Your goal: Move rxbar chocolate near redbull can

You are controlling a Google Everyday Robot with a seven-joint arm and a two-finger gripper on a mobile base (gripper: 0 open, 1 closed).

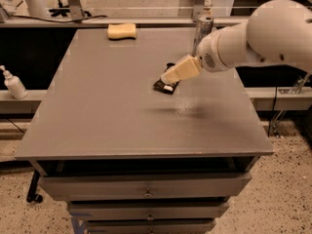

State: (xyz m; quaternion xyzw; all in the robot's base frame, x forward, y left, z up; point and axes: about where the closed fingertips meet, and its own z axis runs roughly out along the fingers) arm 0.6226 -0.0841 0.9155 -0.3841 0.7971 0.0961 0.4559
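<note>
The rxbar chocolate (164, 85) is a flat black wrapper lying on the grey table (107, 106), right of centre; only its near end and far tip show. My gripper (169, 77), cream-coloured at the end of a white arm, reaches in from the right and sits just over the bar, covering most of it. The redbull can (202, 31) stands upright near the table's far right edge, a short way behind and to the right of the bar, partly behind my arm.
A pale yellow sponge (122, 31) lies at the table's far edge, left of centre. A white spray bottle (13, 83) stands on a low shelf to the left. Drawers (146, 191) sit under the tabletop.
</note>
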